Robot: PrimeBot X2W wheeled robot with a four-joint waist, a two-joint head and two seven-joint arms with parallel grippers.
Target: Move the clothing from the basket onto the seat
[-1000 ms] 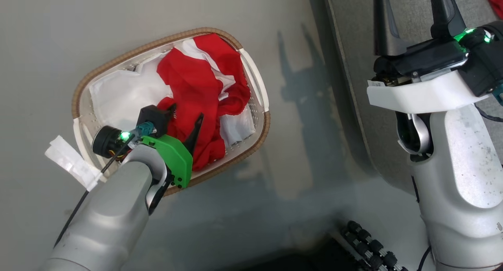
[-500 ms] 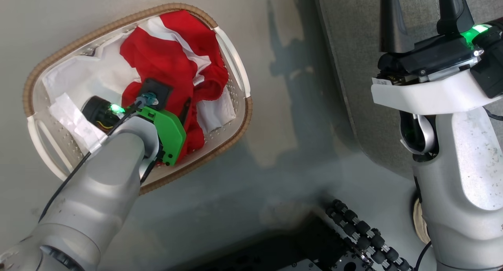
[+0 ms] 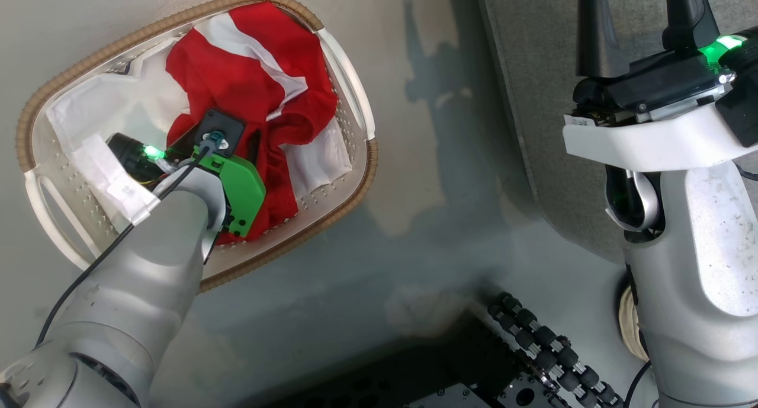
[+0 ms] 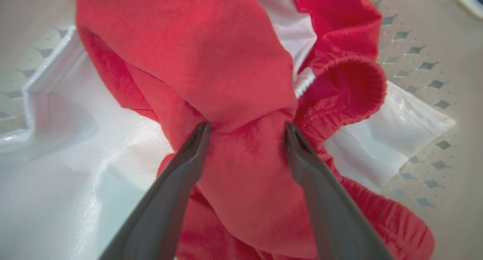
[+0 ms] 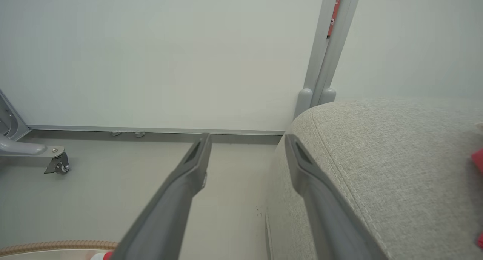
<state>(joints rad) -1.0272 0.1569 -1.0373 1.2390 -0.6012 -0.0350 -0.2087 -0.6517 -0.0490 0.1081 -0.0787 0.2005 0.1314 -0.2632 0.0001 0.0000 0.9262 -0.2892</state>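
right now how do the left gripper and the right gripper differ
The left gripper is down in the basket; the right gripper hangs by the seat edge. The left gripper straddles a fold of the red clothing; the right gripper has nothing between its jaws. Both are open.

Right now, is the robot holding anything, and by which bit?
Nothing is held yet. The open left gripper straddles a bunched fold of the soft red garment; the open right gripper is empty.

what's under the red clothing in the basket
A glossy white liner sheet spreads under the red clothing, over the perforated floor of the basket. Whatever lies beneath the bunched fabric itself is covered.
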